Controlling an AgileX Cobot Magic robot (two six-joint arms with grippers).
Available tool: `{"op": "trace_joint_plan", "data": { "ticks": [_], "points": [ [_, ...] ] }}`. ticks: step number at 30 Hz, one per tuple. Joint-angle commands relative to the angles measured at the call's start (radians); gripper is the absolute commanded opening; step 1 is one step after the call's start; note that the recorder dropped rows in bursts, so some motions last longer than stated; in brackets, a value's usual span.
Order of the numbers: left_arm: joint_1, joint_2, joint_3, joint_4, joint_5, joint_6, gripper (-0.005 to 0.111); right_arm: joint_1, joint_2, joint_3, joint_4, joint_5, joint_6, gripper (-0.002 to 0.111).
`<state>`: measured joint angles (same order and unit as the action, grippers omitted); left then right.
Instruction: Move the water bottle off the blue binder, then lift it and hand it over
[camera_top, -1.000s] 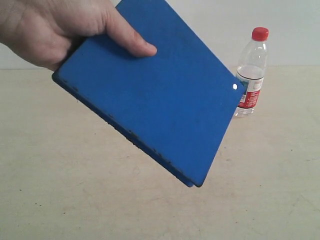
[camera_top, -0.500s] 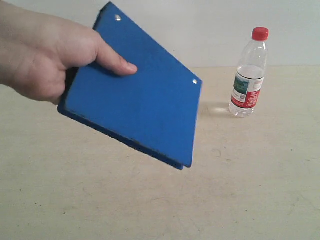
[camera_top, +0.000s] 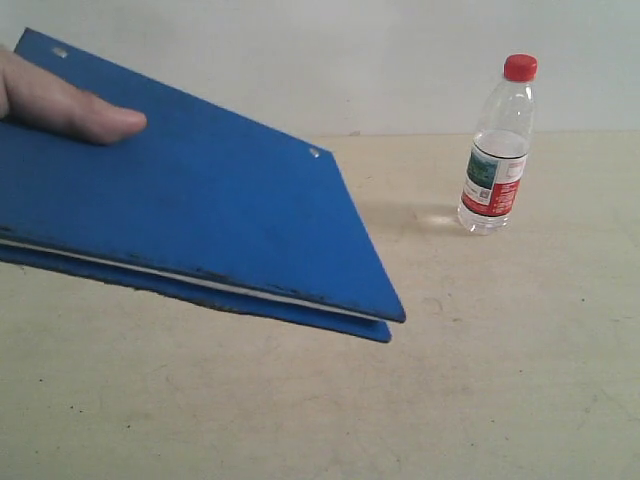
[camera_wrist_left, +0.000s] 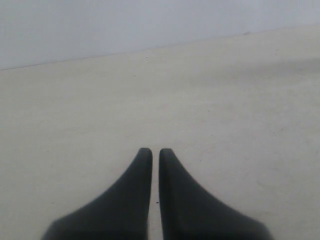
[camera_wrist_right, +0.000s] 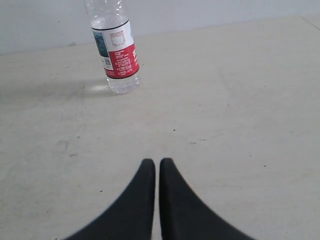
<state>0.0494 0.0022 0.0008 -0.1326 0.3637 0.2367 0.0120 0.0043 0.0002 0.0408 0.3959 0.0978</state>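
The water bottle (camera_top: 497, 145), clear with a red cap and a red, white and green label, stands upright on the beige table at the right rear. The right wrist view shows it (camera_wrist_right: 114, 50) ahead of my right gripper (camera_wrist_right: 157, 163), which is shut and empty well short of it. A human hand (camera_top: 60, 105) holds the blue binder (camera_top: 190, 215) in the air close to the exterior camera, white pages showing at its edge. My left gripper (camera_wrist_left: 151, 151) is shut over bare table, nothing between its fingers. Neither gripper shows in the exterior view.
The beige tabletop (camera_top: 480, 380) has scuffs and small marks. A pale wall (camera_top: 380, 60) runs behind its back edge. The held binder blocks much of the exterior view's left half.
The hand has swung the binder leftward and flatter, nearer the camera, so it no longer overlaps the bottle. The bottle has stayed put.
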Motion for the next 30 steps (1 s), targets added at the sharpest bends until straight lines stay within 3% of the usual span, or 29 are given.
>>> {"op": "trace_joint_plan", "data": {
  "ticks": [1, 14, 30],
  "points": [
    [0.104, -0.002, -0.001, -0.009, 0.002, 0.004, 0.005, -0.005, -0.004, 0.0, 0.002, -0.024, -0.004, 0.0],
    [0.15, -0.002, -0.001, -0.009, 0.002, 0.004, 0.005, -0.005, -0.004, 0.0, 0.002, -0.024, -0.004, 0.0],
    [0.15, -0.002, -0.001, -0.009, 0.002, 0.004, 0.005, -0.005, -0.004, 0.0, 0.002, -0.024, -0.004, 0.0]
  ]
}}
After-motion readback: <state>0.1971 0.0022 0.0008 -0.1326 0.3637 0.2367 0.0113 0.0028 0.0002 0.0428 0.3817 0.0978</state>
